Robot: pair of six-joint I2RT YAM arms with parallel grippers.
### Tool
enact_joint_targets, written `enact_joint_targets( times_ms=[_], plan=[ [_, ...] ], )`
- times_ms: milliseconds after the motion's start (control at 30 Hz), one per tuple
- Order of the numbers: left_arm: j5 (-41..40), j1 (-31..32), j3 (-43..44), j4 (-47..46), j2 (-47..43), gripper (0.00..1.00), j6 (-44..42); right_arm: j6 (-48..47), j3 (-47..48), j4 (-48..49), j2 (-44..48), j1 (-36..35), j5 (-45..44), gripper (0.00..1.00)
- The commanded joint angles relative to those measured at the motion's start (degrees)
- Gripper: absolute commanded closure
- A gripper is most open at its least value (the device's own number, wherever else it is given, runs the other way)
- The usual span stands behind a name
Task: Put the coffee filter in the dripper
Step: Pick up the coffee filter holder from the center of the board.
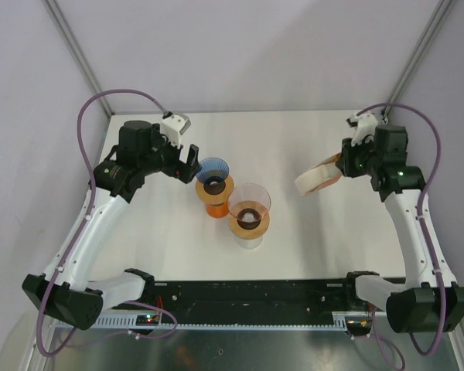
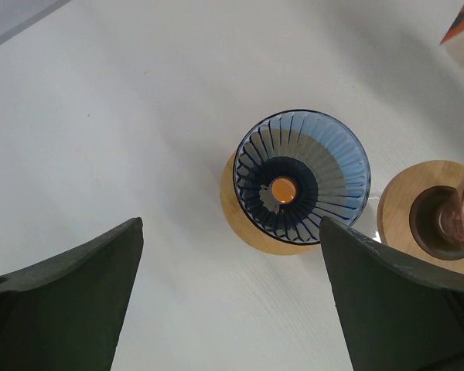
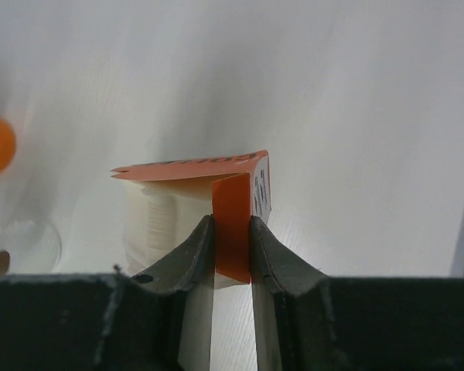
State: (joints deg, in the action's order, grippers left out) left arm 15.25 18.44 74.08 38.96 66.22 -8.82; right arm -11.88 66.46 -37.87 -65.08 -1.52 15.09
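The white table (image 1: 309,247) carries two drippers near its middle: a blue ribbed dripper (image 1: 213,173) on a wooden base and a pink dripper (image 1: 250,202) just nearer the front edge. The left end effector (image 1: 189,164) hangs wide open beside the blue one. The right end effector (image 3: 232,236) pinches the orange flap of the coffee filter pack (image 1: 315,180), held over the table's right side. The pack is a white fluted stack under an orange printed top. It is best carried level to a dripper's mouth, since the thin flap could slip.

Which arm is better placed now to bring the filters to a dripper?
Probably the right arm: the right tool is shut on the filter pack, while the left tool is open and empty, near the blue dripper.
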Motion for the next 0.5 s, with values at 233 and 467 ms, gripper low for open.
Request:
enact_joint_targets(
  times_ms=[233,467],
  plan=[
    [3.3,-0.4,3.6,2.4,-4.4,0.0,-1.2,7.8,19.2,-9.0,7.9,0.7,-1.2,1.0],
    [-0.7,-0.5,2.5,4.8,-8.1,0.0,-2.1,9.1,31.3,-16.5,6.9,-0.6,0.4,1.0]
  ],
)
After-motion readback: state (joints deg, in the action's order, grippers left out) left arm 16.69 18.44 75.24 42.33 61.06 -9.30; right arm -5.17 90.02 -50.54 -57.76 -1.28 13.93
